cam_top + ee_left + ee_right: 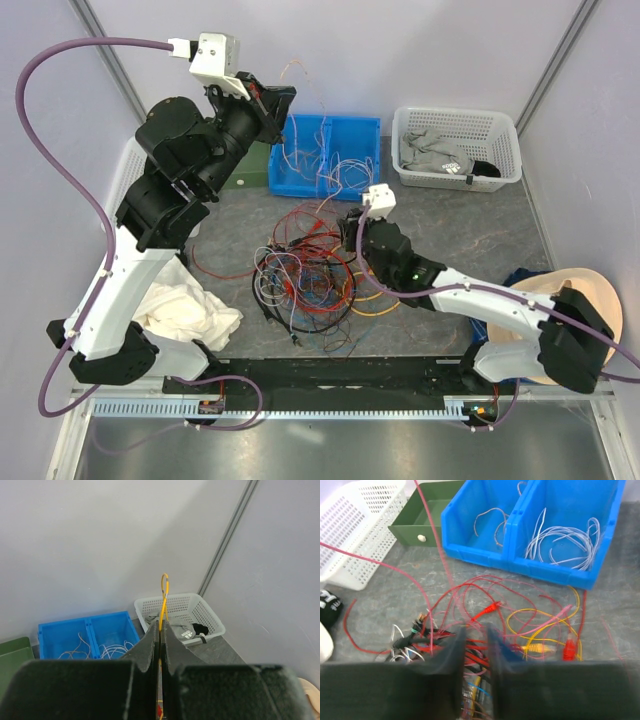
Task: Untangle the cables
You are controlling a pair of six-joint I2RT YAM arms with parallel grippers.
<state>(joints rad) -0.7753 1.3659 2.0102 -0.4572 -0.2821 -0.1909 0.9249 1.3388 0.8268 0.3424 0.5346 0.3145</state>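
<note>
Your right claw (pixel 476 630) hangs well above the heap of cables (pixel 308 282) at mid-table, its fingers set close together with red strands crossing the narrow gap. The blur there keeps you from telling whether any wire is pinched. Nearer you than that, a crumpled white cloth (pixel 195 312) lies just beside the left arm's base. A pale straw hat (pixel 590 300) lies partly behind the right arm's elbow, so both near corners are crowded for any low sweep. Judging by the heap, most of the job is left: red, yellow, white and black wires loop through one another in one loose knot. Beyond it, the blue bin (pixel 330 152) holds several thin white wires (pixel 570 537) in its two compartments, which looks like the sorted share so far. A green drawer (pixel 250 168) stands just beside the bin on the left, and a white basket (pixel 458 148) with grey clothing stands near it on the right. The bin's front edge is near the knot, so a pull that way has little run. Your left claw (pixel 160 626) is up high over the bin, clamped tight on a yellow cable (pixel 163 597) that loops above its tips. Open room lies upward and over the bare grey table (pixel 470 215) to the right of the heap.
</note>
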